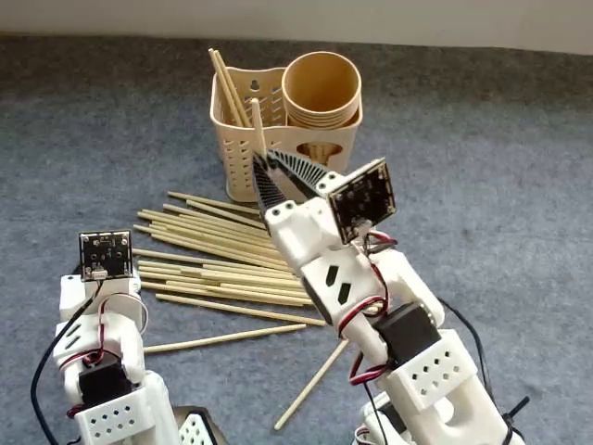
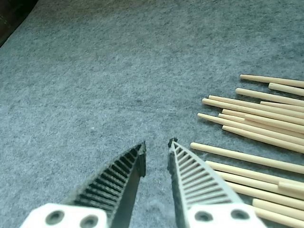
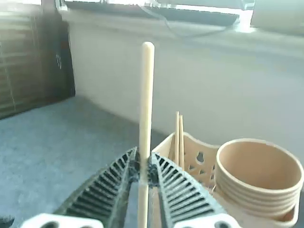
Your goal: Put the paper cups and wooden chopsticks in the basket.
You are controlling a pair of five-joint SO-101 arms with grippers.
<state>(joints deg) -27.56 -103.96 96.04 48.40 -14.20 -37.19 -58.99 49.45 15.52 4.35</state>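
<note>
beside basket, chopstick upright, in right tool

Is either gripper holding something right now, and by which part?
The right gripper pinches one chopstick partway along its length, with a long end standing up beyond it. The left gripper is open and holds nothing.

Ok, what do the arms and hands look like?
The left arm and right arm have white shells with slots and dotted holes, black motors, and red and black cables. Each wrist carries a square black camera board. The left hand and right hand have black, ribbed, tapering fingers.
</note>
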